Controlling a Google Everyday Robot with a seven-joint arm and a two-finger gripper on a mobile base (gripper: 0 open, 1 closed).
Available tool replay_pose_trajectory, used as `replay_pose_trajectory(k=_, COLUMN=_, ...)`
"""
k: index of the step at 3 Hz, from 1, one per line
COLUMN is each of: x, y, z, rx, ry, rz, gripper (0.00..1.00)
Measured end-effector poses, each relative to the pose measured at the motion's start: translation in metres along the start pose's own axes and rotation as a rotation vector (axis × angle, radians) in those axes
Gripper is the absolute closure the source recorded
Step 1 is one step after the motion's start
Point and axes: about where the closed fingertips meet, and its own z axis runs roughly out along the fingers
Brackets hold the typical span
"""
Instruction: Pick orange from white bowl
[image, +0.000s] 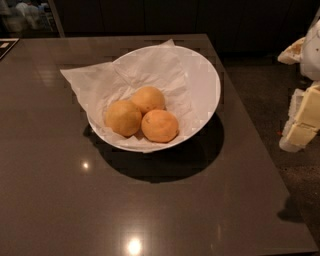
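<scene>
The white bowl (206, 82) stands on the dark table, lined with crumpled white paper (95, 80) that spills over its left rim. Three oranges lie in it. The orange (160, 125), deeper and redder, is at the front right. Two paler, yellower oranges touch it, one at the left (123, 118) and one behind (148, 99). My gripper (301, 125) is at the far right edge of the view, off the table's right side, well apart from the bowl and at about its height in the picture. It holds nothing that I can see.
The dark glossy table (75, 200) ends at its right edge close to the bowl, with dark floor (270, 95) beyond it. Dark cabinets run along the back. A black-and-white object (6, 46) lies at the far left.
</scene>
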Motion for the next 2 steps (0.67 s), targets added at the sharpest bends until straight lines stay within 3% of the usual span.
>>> replay_pose_trajectory(k=2, x=-0.023, y=-0.003, z=-0.007, rx=0.004, ry=0.008, rz=0.016, gripper=0.00)
